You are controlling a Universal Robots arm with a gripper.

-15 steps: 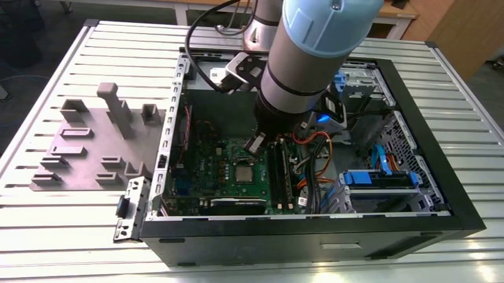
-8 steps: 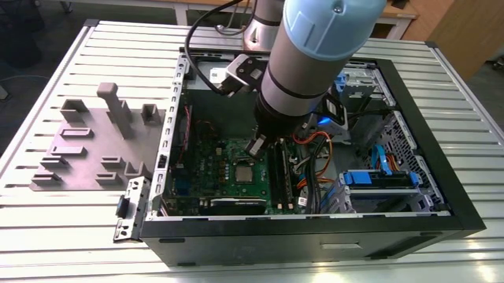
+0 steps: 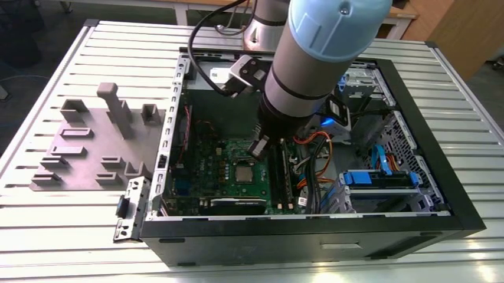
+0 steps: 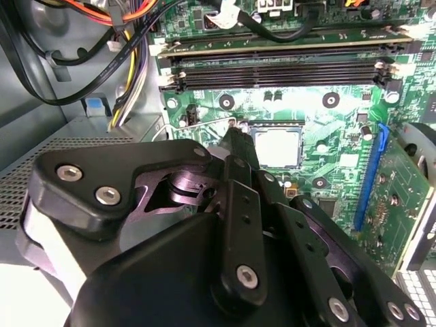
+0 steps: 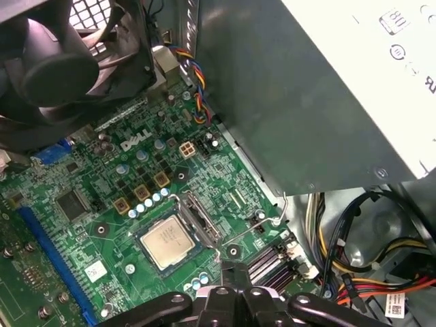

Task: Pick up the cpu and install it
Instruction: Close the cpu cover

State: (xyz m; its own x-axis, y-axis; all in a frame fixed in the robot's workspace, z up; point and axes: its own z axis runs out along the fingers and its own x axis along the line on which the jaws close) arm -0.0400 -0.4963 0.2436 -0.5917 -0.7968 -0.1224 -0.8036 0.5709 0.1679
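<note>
Jaws' tips in view, shut together; fan (image 5: 61,61) cut by edge.

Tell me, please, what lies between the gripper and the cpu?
Green motherboard with small capacitors and the socket's metal frame separate the gripper from the cpu, in the first wrist view.

table (image 3: 47,106): ribbed, pale metal | wooden furniture (image 3: 461,29) | floor (image 3: 32,35): dark

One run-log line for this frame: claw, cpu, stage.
claw: above motherboard, beside socket, holds nothing visible | cpu: lying flat in socket | stage: cpu appears placed
</note>
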